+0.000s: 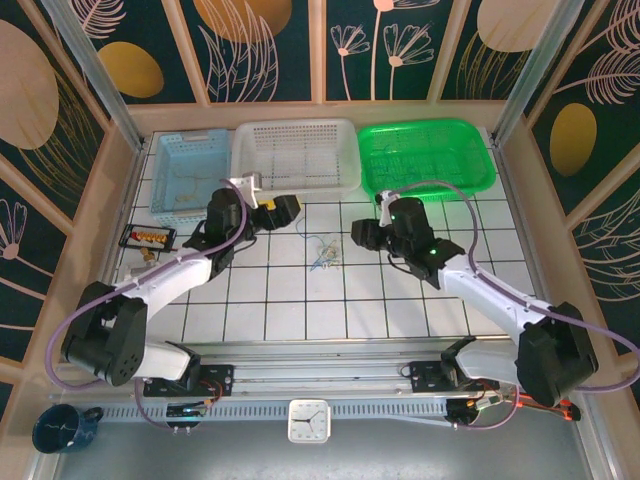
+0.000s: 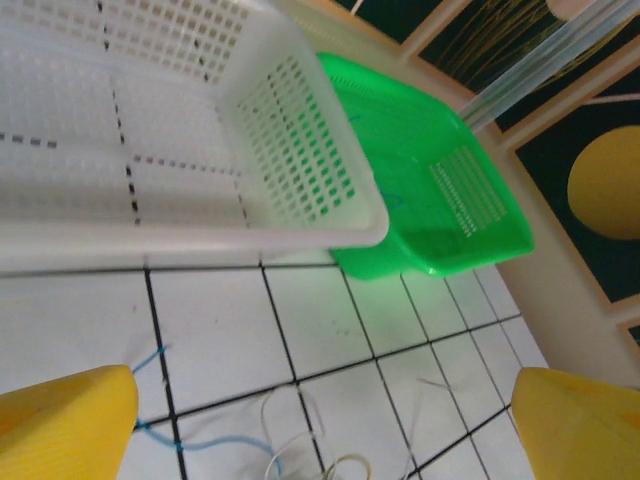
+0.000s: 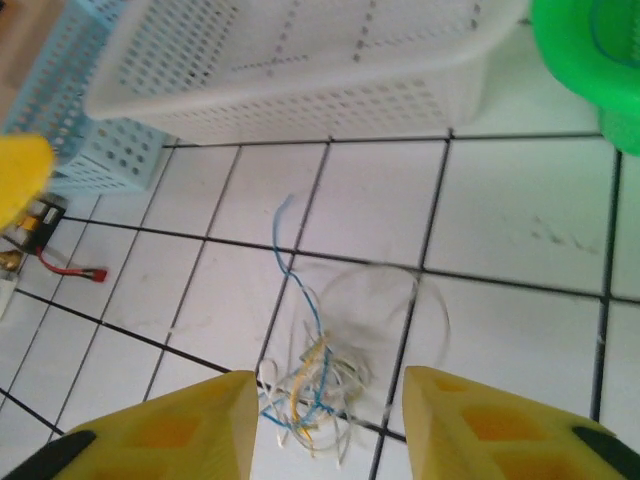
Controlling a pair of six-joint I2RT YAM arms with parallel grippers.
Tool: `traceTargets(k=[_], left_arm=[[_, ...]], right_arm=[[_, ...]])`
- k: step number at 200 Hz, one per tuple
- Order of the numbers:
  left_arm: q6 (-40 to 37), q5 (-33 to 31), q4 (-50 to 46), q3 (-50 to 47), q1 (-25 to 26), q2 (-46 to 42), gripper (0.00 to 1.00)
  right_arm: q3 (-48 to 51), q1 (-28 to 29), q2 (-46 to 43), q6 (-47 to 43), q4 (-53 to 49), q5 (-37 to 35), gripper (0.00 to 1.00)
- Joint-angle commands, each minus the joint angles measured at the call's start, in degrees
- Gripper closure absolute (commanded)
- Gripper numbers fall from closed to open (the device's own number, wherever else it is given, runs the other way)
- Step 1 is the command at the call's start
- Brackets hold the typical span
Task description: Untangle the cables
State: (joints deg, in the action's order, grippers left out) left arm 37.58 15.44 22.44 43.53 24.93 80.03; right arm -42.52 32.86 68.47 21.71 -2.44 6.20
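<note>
**A:** Where is the tangle?

**B:** The cables (image 1: 322, 252) lie on the tiled table (image 1: 290, 300) between the arms, as a loose knot of blue, yellowish and whitish wires. One blue strand (image 3: 280, 240) trails toward the white basket (image 1: 295, 155)

**A:** And the claws?

**B:** The left gripper (image 1: 285, 210) is spread wide and empty, near the knot. The right gripper (image 3: 325, 430) is parted too, over the bundle, with nothing pinched that I can see

**A:** How should it go about this?

**B:** I'd pinch a single strand at its free end; the blue one looks easiest. The other claw can pin the knot while the first draws away slowly along the tiles. Grabbing the whole clump would likely tighten it

**A:** Is anything in the way?

**B:** The white basket's wall is close on the far side, with the green basket (image 1: 425, 155) and blue basket (image 1: 190, 175) flanking it. A pull that way could snag, and wires this thin are easy to miss
</note>
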Motion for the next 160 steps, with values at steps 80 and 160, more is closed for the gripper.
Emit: traceTargets(k=[80,160], left_arm=[[-4.99,-3.64,-13.17,7.58,1.03,13.63,0.22],[-9.61,-12.44,-19.54,15.24,3.28,23.89,0.3]], right_arm=[[-0.54,4.74,0.85,2.58,4.86,1.19,0.53],[-6.52,6.64,19.97,1.38,13.53,4.09,0.52]])
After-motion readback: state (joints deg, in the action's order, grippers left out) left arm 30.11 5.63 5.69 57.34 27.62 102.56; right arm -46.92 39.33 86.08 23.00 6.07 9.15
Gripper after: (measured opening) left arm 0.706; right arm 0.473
